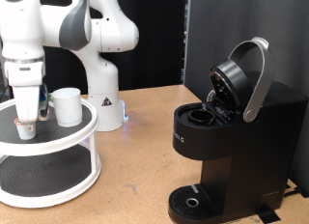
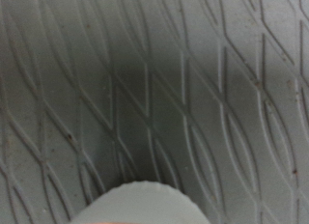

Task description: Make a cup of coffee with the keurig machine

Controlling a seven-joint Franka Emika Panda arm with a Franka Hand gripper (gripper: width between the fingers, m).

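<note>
Pincer (image 1: 27, 123) at frame left reaches straight down onto a small white pod (image 1: 26, 129); its opening cannot be told. Cup (image 1: 68, 106) stands beside it on the tiered stand (image 1: 58, 147); keurig machine (image 1: 237, 137), lid raised, at right.

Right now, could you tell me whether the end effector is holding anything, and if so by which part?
It cannot be told. The end effector is down over a small white pod on the round stand, beside the cup, but no frame shows its fingers closed on it.
</note>
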